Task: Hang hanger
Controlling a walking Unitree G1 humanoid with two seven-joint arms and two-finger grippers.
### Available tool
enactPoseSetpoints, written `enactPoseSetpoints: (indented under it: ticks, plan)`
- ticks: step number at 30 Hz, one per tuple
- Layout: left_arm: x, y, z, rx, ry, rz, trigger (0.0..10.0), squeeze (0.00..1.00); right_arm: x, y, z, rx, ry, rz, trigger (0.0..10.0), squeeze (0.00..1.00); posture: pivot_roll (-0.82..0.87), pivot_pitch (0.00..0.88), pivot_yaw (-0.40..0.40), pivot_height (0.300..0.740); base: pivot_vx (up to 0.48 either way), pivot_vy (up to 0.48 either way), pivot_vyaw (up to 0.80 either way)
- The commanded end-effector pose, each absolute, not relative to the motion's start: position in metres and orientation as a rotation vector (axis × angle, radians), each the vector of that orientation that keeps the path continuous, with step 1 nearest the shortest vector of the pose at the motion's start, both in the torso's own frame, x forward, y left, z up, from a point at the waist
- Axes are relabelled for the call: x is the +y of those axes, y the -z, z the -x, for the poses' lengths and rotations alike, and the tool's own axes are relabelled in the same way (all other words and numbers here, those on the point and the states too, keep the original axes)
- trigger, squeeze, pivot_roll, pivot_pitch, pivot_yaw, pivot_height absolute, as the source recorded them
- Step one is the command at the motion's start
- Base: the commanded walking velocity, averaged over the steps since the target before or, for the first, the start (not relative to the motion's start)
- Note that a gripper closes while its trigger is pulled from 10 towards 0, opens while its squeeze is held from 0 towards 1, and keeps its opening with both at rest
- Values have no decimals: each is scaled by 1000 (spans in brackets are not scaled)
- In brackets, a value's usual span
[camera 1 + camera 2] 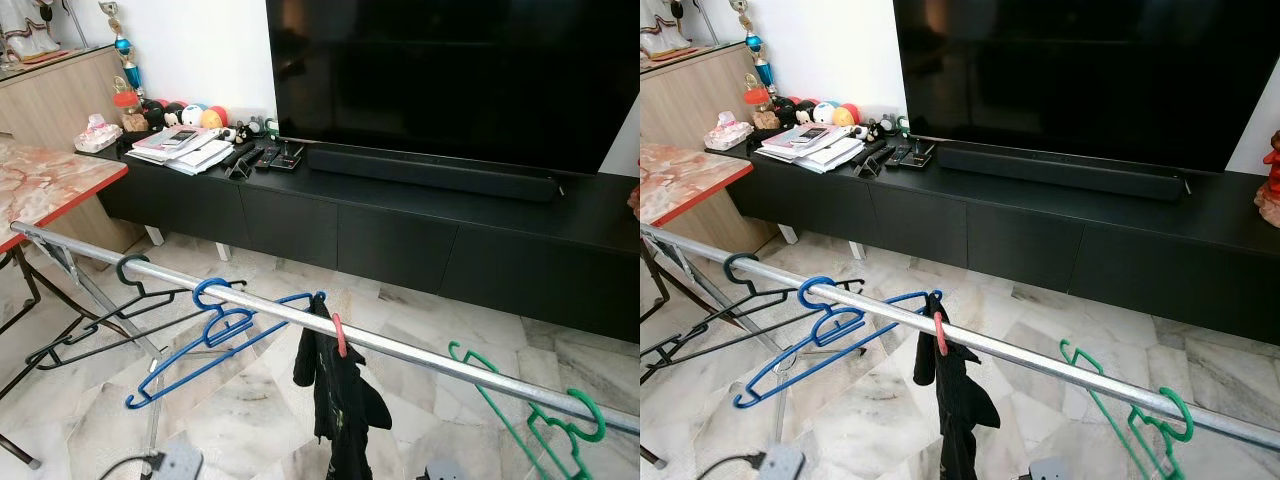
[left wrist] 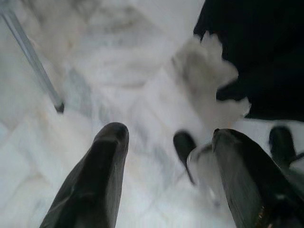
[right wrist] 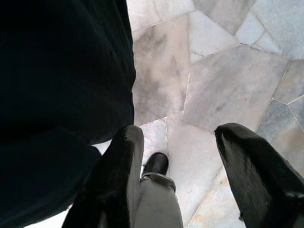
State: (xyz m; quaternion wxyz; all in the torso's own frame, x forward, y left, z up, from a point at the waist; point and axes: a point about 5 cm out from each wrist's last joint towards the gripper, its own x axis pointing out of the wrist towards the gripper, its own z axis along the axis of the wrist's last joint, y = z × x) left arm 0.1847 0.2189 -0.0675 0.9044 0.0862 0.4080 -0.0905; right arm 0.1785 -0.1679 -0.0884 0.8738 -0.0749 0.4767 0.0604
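A metal rail [image 1: 300,312] runs slantwise across the head views, and every hanger in sight already hangs from it: a black hanger [image 1: 128,275] towards the robot's left, a blue hanger [image 1: 215,320] beside it, and a green hanger [image 1: 560,420] far over on the right. Between the blue and the green one a black garment [image 1: 335,395] droops from the rail, hung on a red hanger [image 1: 340,335].

The left hand [image 2: 164,171] points down at the marble floor [image 2: 118,95] with its fingers apart and nothing between them; a thin rack leg [image 2: 31,57] and the dark cloth show beyond it. The right hand [image 3: 180,166] also hangs low, fingers apart and empty, close beside the black garment, with floor tiles under it.

Neither hand holds a hanger, and the one with the black garment already hangs on the rail. A reach upward from below the rail may knock the rail itself, and the hangers sit loosely enough to swing or slide along it. The blue hanger tilts steeply, so a nudge could unhook it and drop it to the floor. The right hand so near the garment may snag the cloth and pull it off its hanger. The green hanger's hook sits near the picture's edge, where aiming a grasp would be poorest.
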Motion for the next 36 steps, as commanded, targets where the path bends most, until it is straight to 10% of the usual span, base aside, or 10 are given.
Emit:
enactPoseSetpoints:
  ticks: [1, 36]
  plan:
    - [219, 75, -176, 911, 164, -191, 10000, 0, -166, 89, -178, 999, -121, 146, 10000, 0, 51, 0, 39, 740, 0, 0, 0]
    - [215, 92, -155, 1055, 11, -152, 10000, 0, -167, 88, -179, 989, -86, 102, 10000, 0, 34, 31, 26, 740, -223, 0, 0]
